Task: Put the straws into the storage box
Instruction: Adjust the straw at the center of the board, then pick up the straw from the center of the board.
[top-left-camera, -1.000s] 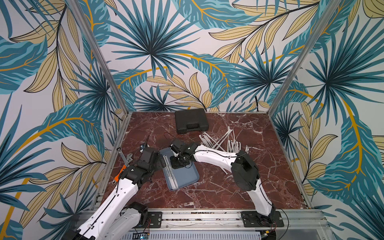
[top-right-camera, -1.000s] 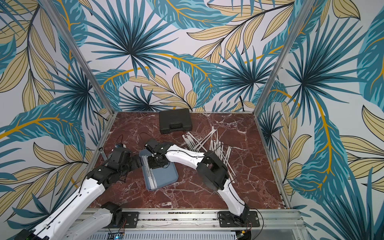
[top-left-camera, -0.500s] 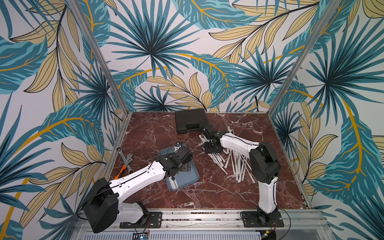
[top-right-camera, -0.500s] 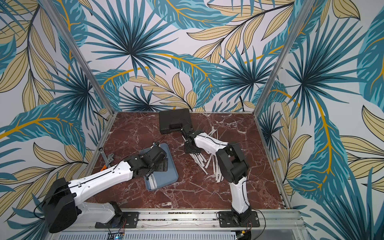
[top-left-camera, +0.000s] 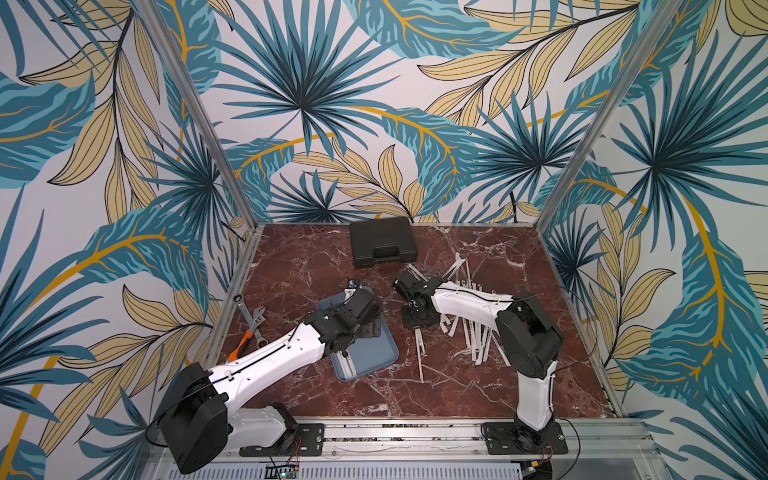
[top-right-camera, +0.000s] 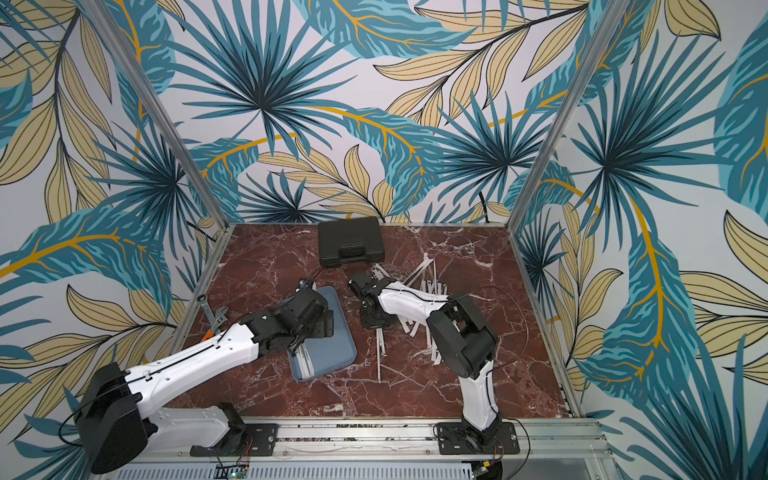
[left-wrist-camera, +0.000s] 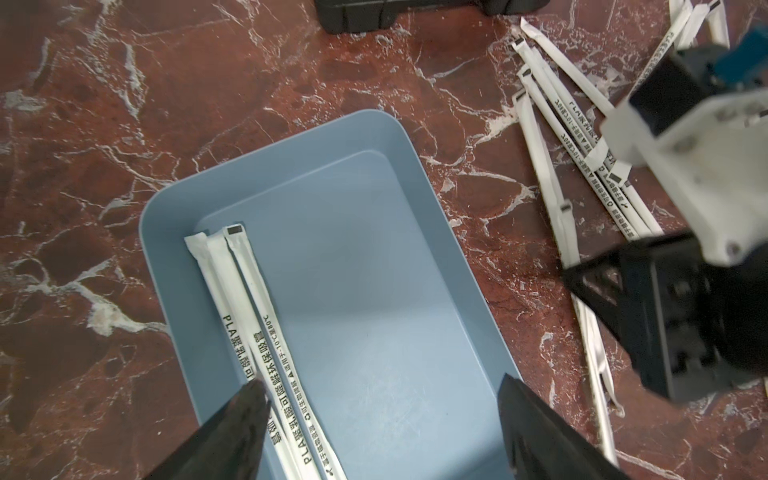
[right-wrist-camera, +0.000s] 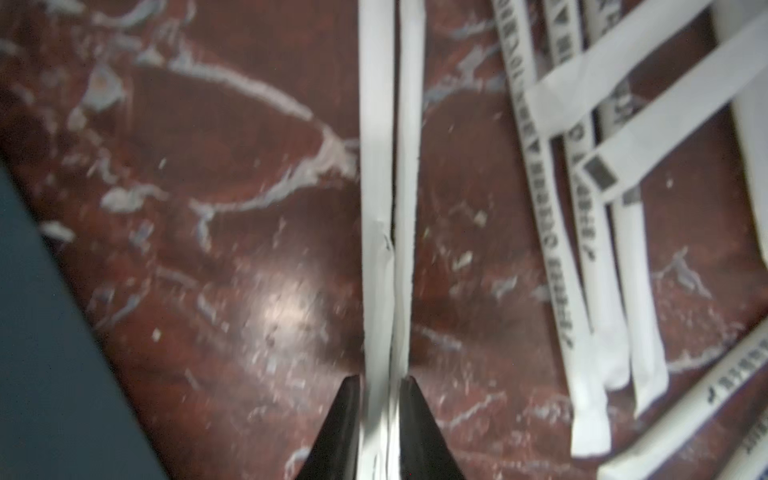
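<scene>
Your left pincer (left-wrist-camera: 382, 401) hung over the storage box (left-wrist-camera: 374, 291) with its two fingers spread wide. Inside the storage box at least two straws (left-wrist-camera: 249, 316) lay flat, side by side and touching, close along one long wall. One finger tip stood above these straws, but from the left wrist view you could not tell if it touched them. In both top views the storage box (top-left-camera: 376, 357) (top-right-camera: 332, 353) sat on the red marble table (top-left-camera: 415, 399), partly hidden under your left arm. Your right pincer (right-wrist-camera: 380, 399) was just beside the storage box, on the right arm's side, and its fingers were pressed together on two straws (right-wrist-camera: 376, 166), which ran out from the tips side by side. The right wrist view was blurred, so you could not tell if their far ends rested on the table. Further from the storage box on that same side, the main heap of straws (top-left-camera: 473, 340) lay loose on the table, crossing one another in many directions. Behind the storage box, toward the back wall, a black case (top-left-camera: 382, 243) lay closed, with its handle turned to the storage box. On the other side of the storage box, near the table's edge, some wrenches (top-left-camera: 254, 320) lay together, beside a tool with an orange grip.
</scene>
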